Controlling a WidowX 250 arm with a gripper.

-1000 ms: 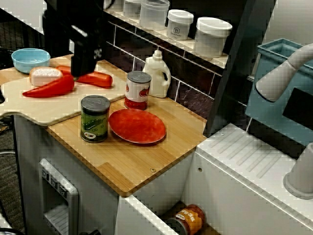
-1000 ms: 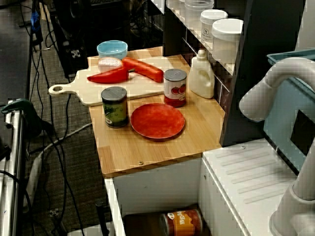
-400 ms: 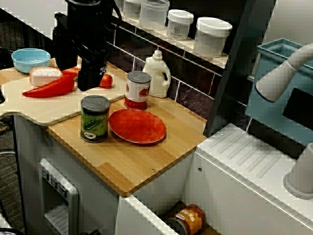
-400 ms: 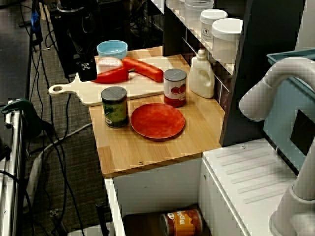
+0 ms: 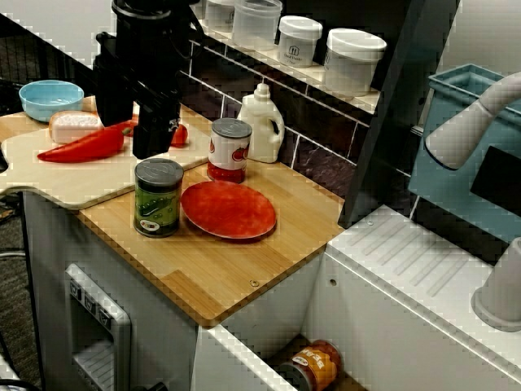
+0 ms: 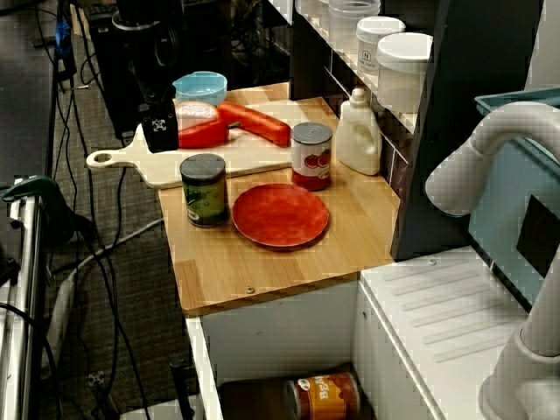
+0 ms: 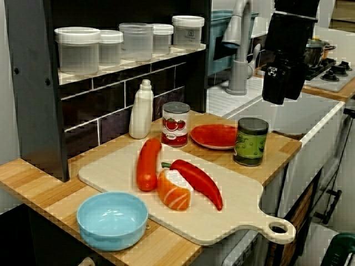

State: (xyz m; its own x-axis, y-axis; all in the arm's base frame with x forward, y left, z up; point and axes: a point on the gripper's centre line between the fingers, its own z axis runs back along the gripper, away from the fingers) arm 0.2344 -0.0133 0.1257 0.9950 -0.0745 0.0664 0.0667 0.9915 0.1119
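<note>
Black gripper (image 5: 151, 145) upper left in front-of-counter view, hanging at front edge of cutting board (image 5: 73, 186), hiding most of red sausage (image 5: 179, 134) behind it. Jaws: open. Nothing seen held. White X-like mark on gripper body in high view, no readable txt. Left-centre, flat on board: red pepper (image 5: 81, 147), tip just beside gripper, w/ salmon pc (image 5: 75, 126) touching it. Just below gripper, upright on counter beside board: green can (image 5: 158, 198), label txt too small to read. Centre: tomato can (image 5: 229, 151) w/ tomato pic, next to red plate (image 5: 228, 209). Top: shelf jar (image 5: 299, 41) w/ small logo, illegible. Bottom centre of high view: orange can (image 6: 324, 395) in drawer, lettering unclear.
</note>
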